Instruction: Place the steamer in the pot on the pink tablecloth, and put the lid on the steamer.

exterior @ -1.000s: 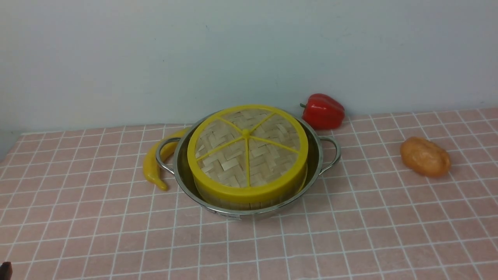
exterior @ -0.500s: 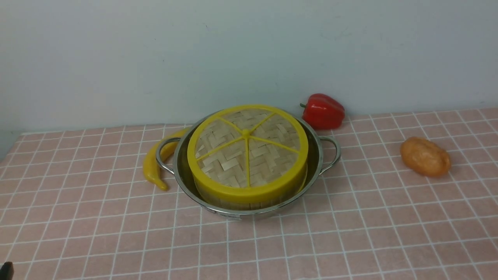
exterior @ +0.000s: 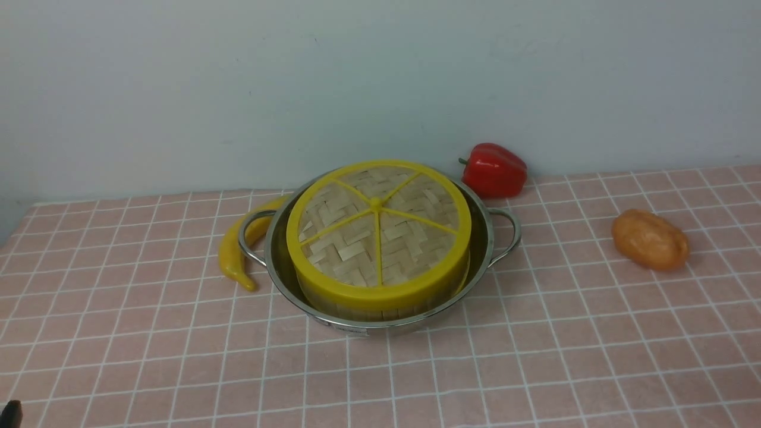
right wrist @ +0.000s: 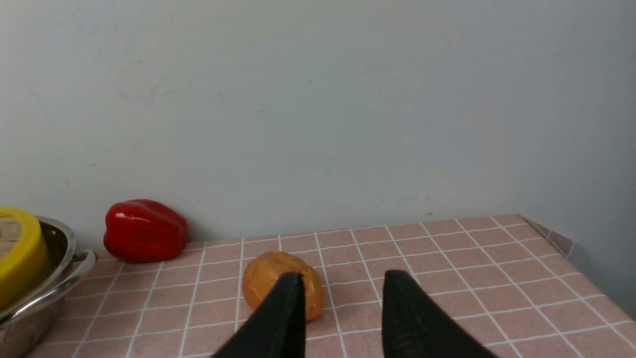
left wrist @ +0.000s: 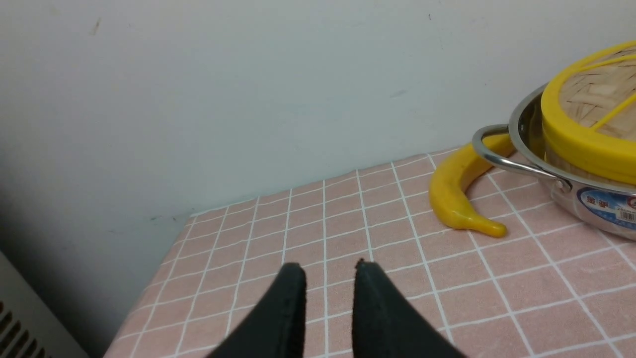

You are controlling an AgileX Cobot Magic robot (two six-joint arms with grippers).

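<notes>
Lid [exterior: 378, 229] on one steamer [exterior: 380, 308] in one pot [exterior: 483, 249], one banana [exterior: 235, 249], both jaws parted, empty.

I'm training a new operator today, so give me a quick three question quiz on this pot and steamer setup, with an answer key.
1. True or false: the lid already sits on the steamer inside the pot.
2. Which item touches or tucks under the pot's handle on the robot's left: A) red pepper, B) yellow banana, C) orange potato-like item?
3. Fill in: the left hand and right hand are both ____ and hold nothing.

Key: 1 true; 2 B; 3 open.
</notes>
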